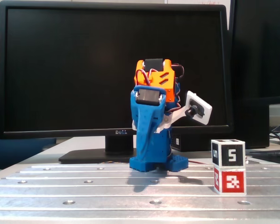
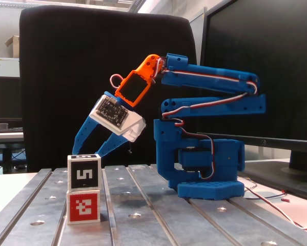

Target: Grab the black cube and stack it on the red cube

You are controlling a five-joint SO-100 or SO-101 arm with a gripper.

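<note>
While the tool [image 2: 90, 148] stands parted and empty to one side of it, the black cube [image 2: 84, 173], marked "5", rests on the red cube [image 2: 83, 207]

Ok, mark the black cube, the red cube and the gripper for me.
black cube [image 2: 84, 173]: a fixed view, on its front face with the numeral.
red cube [image 2: 83, 207]: a fixed view, on its red patterned front face.
gripper [image 2: 90, 148]: a fixed view, midway between the blue fingers' tips.
</note>
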